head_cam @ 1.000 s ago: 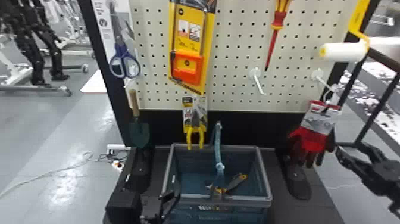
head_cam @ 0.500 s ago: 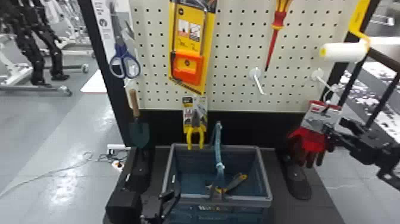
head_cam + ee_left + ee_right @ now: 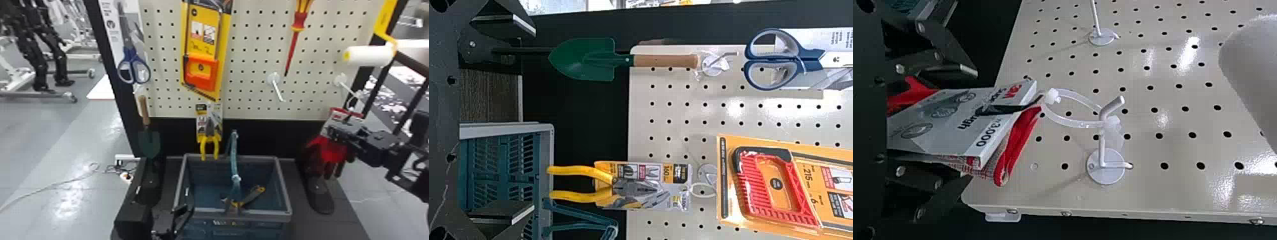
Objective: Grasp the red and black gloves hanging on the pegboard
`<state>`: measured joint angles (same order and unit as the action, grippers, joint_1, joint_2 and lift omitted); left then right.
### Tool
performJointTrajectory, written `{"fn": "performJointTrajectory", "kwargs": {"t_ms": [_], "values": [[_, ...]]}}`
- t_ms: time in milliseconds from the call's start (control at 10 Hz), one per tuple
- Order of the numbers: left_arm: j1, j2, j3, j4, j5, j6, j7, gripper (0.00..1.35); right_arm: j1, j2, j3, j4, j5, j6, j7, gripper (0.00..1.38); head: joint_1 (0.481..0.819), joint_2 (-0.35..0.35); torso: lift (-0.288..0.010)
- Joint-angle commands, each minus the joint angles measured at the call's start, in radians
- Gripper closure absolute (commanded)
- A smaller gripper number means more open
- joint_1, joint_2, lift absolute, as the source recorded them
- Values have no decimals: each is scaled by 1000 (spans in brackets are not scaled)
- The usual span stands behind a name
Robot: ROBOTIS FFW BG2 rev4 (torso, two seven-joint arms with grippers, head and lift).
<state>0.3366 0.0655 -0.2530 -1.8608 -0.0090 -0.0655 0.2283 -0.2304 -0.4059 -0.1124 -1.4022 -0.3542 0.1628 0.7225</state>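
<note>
The red and black gloves (image 3: 320, 154) hang at the pegboard's lower right corner. A white zip-tie loop (image 3: 1073, 107) ties their card (image 3: 953, 127) to a white hook (image 3: 1105, 165). My right gripper (image 3: 339, 136) comes in from the right at the height of the card. In the right wrist view the right gripper (image 3: 970, 125) is open, with one finger (image 3: 948, 47) on each side of the card and the red cuff (image 3: 1013, 145). My left gripper (image 3: 174, 220) is parked low at the front edge of the crate, open and holding nothing.
A blue-grey crate (image 3: 284, 198) below the board holds pliers and has a blue handle. Scissors (image 3: 134, 68), a boxed saw (image 3: 202, 54), a red screwdriver (image 3: 295, 32), yellow pliers (image 3: 209, 134) and a trowel (image 3: 148, 137) hang on the pegboard. A paint roller (image 3: 367, 56) juts out above the gloves.
My right arm has moved up and left from the lower right until its fingers straddle the glove card. The left arm has stayed still.
</note>
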Motion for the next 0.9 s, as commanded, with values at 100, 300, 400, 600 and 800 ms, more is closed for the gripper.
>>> {"fn": "performJointTrajectory", "kwargs": {"t_ms": [100, 300, 400, 600, 800], "values": [[2, -1, 0, 0, 1, 0, 0, 90, 2, 1, -13, -3, 26, -11, 0, 1110, 549, 0, -100], [1, -1, 0, 0, 1, 0, 0, 90, 6, 4, -16, 6, 29, -42, 0, 1288, 549, 0, -100], [2, -1, 0, 0, 1, 0, 0, 90, 11, 7, -18, 6, 27, -45, 0, 1288, 549, 0, -100], [1, -1, 0, 0, 1, -2, 0, 90, 14, 15, -18, 8, 24, -45, 0, 1288, 549, 0, -100], [-1, -1, 0, 0, 1, -2, 0, 90, 14, 16, -18, 8, 20, -45, 2, 1288, 549, 0, -100]]}}
